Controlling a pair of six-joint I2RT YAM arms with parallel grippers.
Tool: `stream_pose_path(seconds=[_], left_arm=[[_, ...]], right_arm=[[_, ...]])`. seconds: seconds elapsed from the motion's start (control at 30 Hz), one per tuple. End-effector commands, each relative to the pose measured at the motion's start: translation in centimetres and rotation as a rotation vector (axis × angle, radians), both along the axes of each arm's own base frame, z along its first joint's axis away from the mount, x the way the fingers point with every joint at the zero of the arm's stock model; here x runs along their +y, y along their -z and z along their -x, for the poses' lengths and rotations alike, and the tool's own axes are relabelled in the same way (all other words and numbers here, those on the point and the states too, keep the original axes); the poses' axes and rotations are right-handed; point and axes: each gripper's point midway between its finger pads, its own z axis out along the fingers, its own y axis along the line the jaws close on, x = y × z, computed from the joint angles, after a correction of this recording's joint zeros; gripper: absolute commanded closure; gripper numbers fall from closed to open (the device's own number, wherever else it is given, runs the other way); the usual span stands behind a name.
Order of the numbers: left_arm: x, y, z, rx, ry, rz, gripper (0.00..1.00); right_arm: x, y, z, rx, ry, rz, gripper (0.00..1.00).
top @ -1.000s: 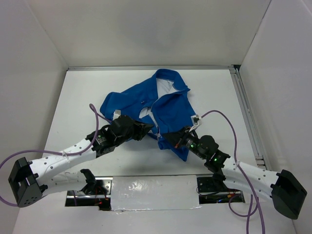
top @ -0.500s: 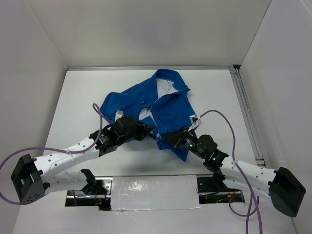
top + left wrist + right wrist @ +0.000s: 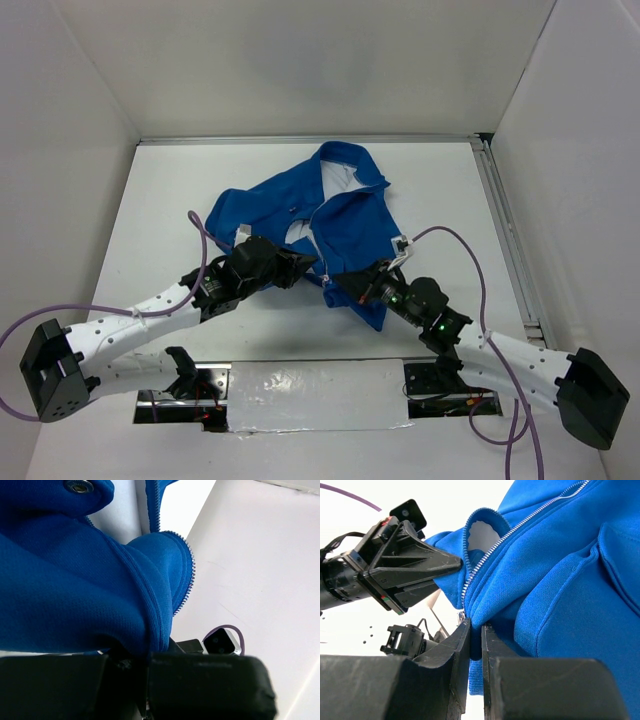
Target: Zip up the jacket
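Little is changing: the left gripper (image 3: 306,265) and right gripper (image 3: 338,281) are still pinching the jacket (image 3: 345,205), seemingly its hem, either side of the zipper (image 3: 520,527); the halves are remaining unjoined.

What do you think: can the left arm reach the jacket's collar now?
Probably, once freed: the left gripper is shut on the jacket at its front hem; nothing else lies between it and the collar.
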Motion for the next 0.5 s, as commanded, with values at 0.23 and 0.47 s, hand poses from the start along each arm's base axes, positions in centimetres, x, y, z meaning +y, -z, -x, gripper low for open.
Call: stream_pose_path(seconds=[0.23, 0.47], left_arm=[[-1.1, -2.9, -0.3, -0.082, 0.037, 0.058, 1.00], [-0.6, -3.2, -0.4, -0.098, 0.017, 0.055, 1.00]], right_arm=[[-0.4, -4.4, -0.3, -0.096, 0.031, -0.094, 1.00], [-0.1, -3.3, -0.4, -0.064, 0.025, -0.049, 1.00]])
